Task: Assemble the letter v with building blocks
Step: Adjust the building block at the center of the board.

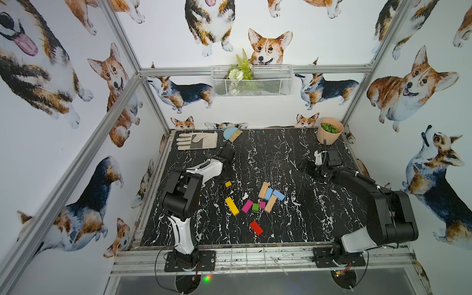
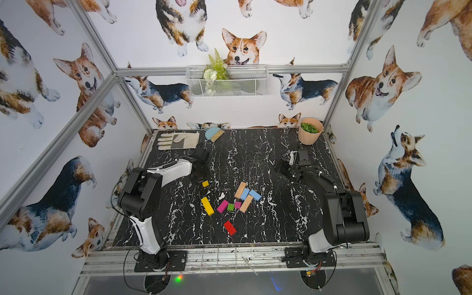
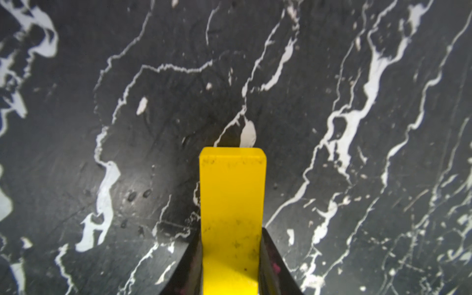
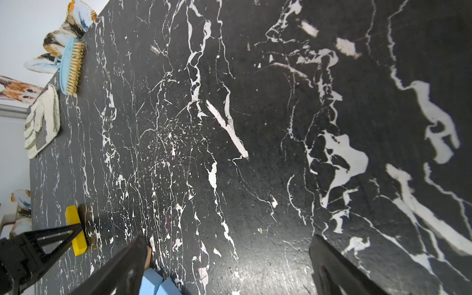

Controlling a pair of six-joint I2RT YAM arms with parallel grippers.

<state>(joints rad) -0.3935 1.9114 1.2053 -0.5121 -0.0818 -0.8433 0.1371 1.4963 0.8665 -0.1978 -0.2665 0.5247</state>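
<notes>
Red block [image 1: 256, 227]: near edge, alone.
Left claw [image 3: 231, 233]: clamped on 1 yellow block [image 3: 232, 199], left of centre.
Right claw [image 4: 227, 238]: wide, empty, far right.
Other blocks [image 1: 255, 207]: 8 loose mid-table.

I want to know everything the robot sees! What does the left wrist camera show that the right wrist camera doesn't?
Only the left wrist view shows both jaws of the left gripper squeezing the long yellow wooden block from either side. Only the right wrist view shows the light blue brush with tan bristles, the pale work glove, two light blue wooden blocks, and the open, empty right gripper. Both show that yellow block, the left gripper holding it, and the black marble-patterned table.
</notes>
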